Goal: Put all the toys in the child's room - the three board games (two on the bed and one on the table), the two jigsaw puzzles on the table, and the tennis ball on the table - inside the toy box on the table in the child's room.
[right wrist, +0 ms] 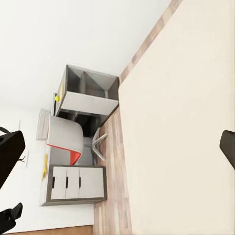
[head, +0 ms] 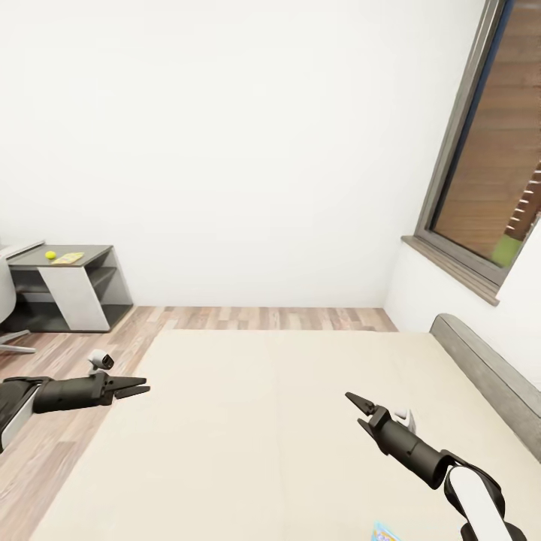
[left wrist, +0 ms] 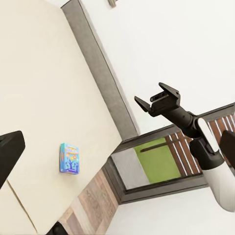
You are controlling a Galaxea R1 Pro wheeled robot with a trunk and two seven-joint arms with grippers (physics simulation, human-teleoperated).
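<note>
The small blue board game sits closest, a sliver of colourful print at the near edge of the bed, below and behind the right gripper and near that arm's white forearm; the left wrist view shows the same box lying flat on the beige mattress, well apart from the grey headboard. The right gripper hangs over bare mattress with its fingers spread, holding nothing, pointing away from the box, so the sound move is probably to draw that arm back and turn the wrist down until the fingers straddle the box's short sides (a flat box on a soft bed may need a pinch across an edge rather than from above). The left gripper hovers over the bed's left edge, jaws a little apart and empty. Far off from both, on the dark top of the table, lie the tennis ball and a flat yellow box
</note>
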